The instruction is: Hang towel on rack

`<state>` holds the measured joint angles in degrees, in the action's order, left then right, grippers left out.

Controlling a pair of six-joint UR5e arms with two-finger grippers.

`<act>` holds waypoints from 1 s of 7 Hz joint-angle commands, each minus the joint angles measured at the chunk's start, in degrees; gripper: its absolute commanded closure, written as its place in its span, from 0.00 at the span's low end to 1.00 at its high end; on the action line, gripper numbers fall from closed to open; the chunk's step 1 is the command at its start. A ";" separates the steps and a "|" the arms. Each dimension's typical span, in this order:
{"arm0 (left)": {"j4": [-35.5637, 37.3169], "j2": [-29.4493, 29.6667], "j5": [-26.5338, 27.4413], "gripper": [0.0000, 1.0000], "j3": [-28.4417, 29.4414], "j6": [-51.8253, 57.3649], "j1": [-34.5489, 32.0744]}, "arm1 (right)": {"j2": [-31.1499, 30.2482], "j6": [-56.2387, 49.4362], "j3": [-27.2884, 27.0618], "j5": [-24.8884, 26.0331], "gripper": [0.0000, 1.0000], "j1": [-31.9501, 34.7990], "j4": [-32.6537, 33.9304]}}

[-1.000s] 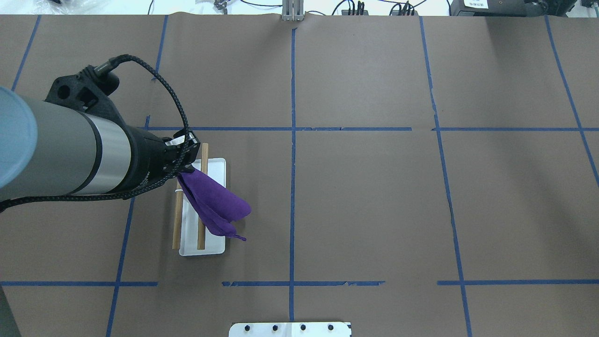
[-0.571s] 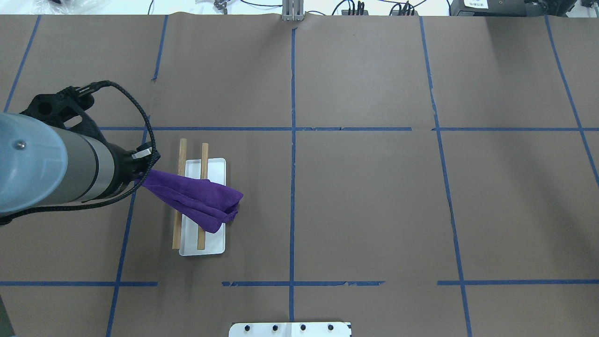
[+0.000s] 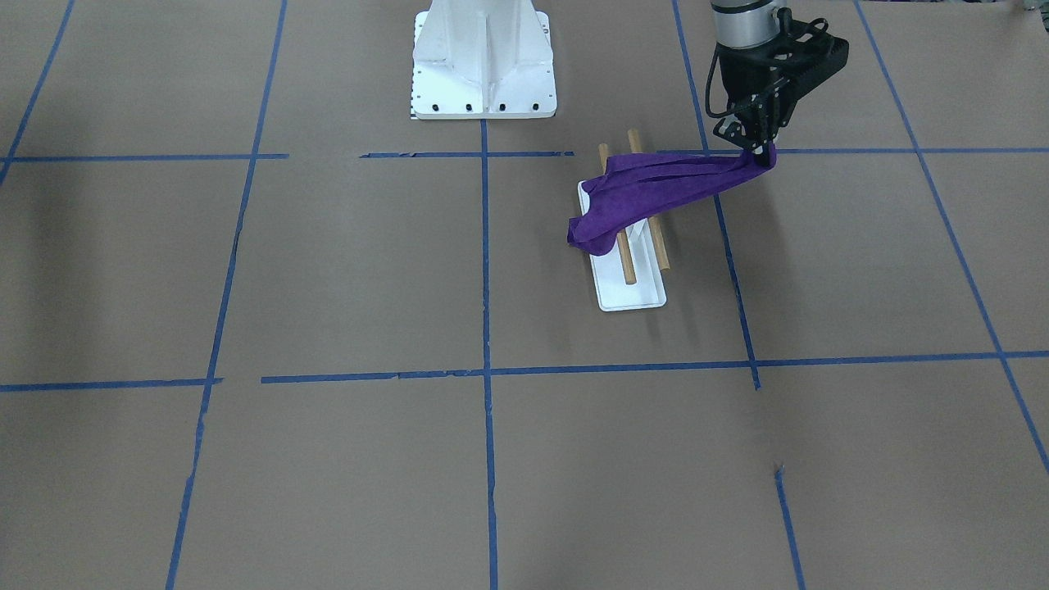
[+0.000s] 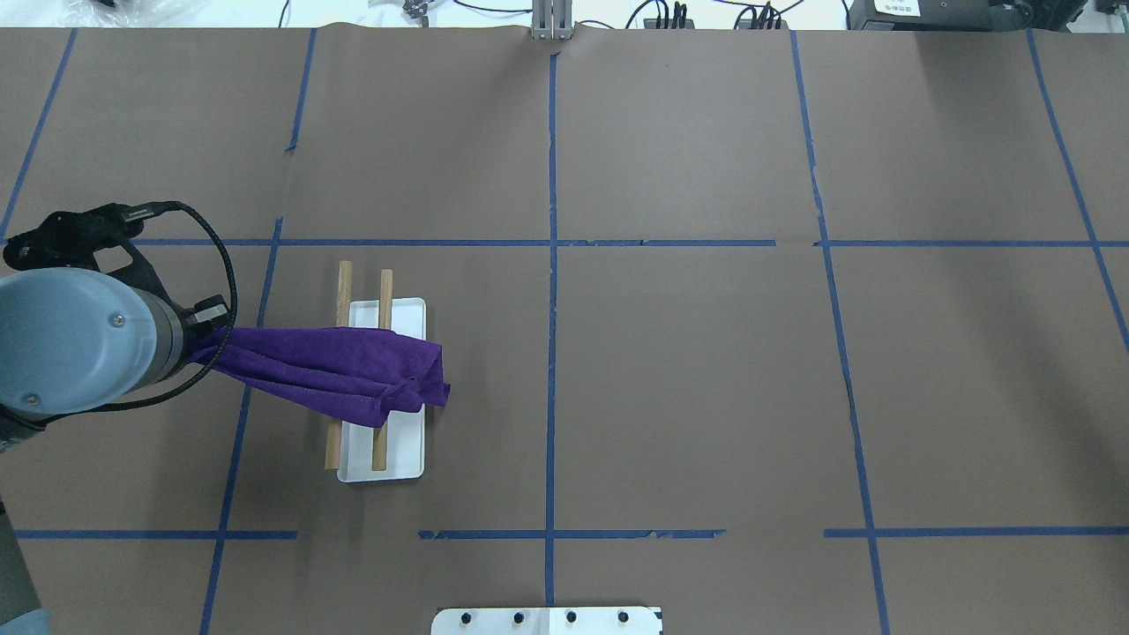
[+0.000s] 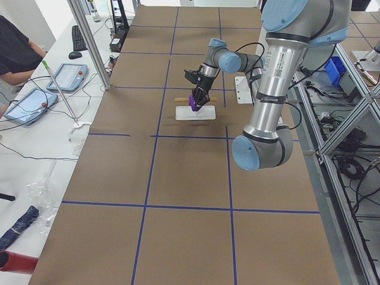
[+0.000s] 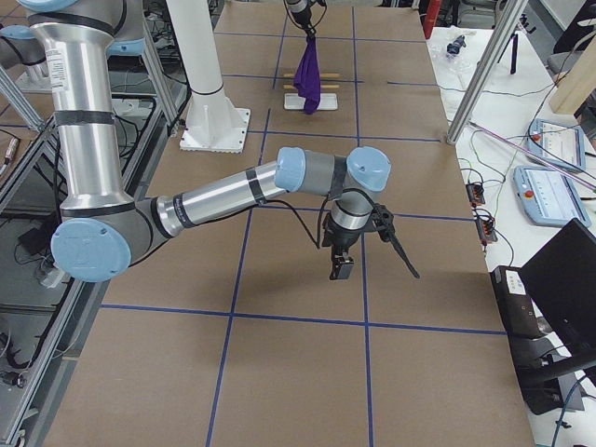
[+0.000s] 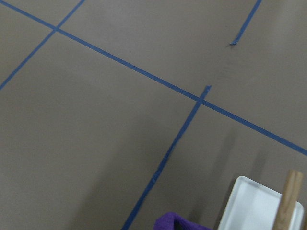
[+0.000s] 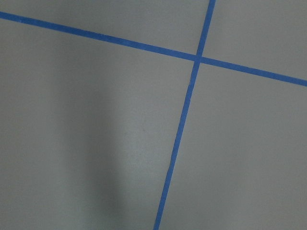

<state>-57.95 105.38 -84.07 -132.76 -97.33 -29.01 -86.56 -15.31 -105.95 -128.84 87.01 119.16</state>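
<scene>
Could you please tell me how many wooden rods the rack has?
2. One rod runs along the tray edge nearer the left gripper; the other rod lies parallel over the tray. The purple towel drapes across both, hiding their middles.

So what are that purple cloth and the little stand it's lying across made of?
The purple towel looks like soft fabric, maybe microfibre: it is matte and slightly fuzzy, and it sags in limp folds. The rack's rods look like bare wood, being light brown, dull and round. The white tray base seems to be plastic or painted metal, smooth with rounded corners; I cannot tell which.
</scene>
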 commanded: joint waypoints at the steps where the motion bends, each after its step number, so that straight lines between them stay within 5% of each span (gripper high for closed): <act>1: -0.23 -0.35 0.66 0.01 1.10 1.42 1.31 | -2.01 0.10 0.13 0.08 0.00 0.26 -3.37; 4: -0.40 -0.79 0.14 0.00 1.89 11.59 0.98 | -10.10 0.37 3.63 0.08 0.00 0.79 -21.82; 7: -5.75 -0.70 -4.13 0.00 4.95 26.95 -2.95 | -11.52 4.12 5.93 -0.35 0.00 1.76 -27.31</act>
<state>-61.28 104.62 -85.20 -129.52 -77.21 -29.25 -97.75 -13.76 -100.55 -128.92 88.47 93.52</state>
